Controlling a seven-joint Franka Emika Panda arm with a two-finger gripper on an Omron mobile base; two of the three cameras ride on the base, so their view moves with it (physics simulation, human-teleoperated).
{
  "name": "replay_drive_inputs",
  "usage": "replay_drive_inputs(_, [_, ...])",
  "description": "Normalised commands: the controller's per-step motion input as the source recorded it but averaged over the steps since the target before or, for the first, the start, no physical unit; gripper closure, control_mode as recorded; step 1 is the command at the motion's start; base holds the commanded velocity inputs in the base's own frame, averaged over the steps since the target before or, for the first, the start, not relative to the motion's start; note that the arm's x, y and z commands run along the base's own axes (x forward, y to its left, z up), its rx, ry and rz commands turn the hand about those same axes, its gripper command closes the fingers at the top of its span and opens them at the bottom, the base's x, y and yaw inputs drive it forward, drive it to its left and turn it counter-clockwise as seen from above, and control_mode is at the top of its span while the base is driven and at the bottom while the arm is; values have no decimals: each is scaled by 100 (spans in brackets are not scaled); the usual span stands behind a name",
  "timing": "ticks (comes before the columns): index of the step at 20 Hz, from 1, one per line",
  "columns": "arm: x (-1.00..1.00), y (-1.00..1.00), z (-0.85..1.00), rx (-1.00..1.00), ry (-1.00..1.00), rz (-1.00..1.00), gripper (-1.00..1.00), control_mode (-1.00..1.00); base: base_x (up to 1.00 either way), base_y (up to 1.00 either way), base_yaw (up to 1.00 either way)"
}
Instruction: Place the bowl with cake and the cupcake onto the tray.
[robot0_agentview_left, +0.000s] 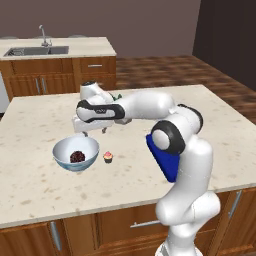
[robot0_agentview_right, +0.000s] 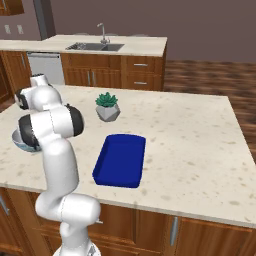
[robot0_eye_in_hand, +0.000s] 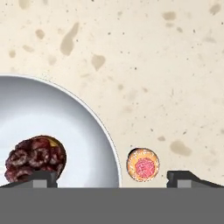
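Your claw (robot0_eye_in_hand: 112, 180) hangs wide open over the bowl (robot0_agentview_left: 75, 153) rim, cupcake (robot0_agentview_left: 108, 157) just beside it, ready to grasp.

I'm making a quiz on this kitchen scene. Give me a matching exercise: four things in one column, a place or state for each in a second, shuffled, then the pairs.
Things:
1. cake
2. cupcake
3. tray
4. gripper

Places or states:
A. open, above the bowl's rim
B. on the counter, just beside the bowl
C. inside the bowl
D. bare, on the counter near the plant pot

Pairs: 1-C, 2-B, 3-D, 4-A
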Motion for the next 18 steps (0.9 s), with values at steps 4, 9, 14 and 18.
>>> replay_drive_inputs(4, [25, 20, -41, 3, 0, 0, -100, -100, 0, 0, 0])
replay_drive_inputs(9, [2, 0, -44, 1, 0, 0, -100, -100, 0, 0, 0])
replay_drive_inputs(14, [0, -18, -42, 2, 0, 0, -100, -100, 0, 0, 0])
replay_drive_inputs(18, [2, -29, -37, 4, 0, 0, -100, -100, 0, 0, 0])
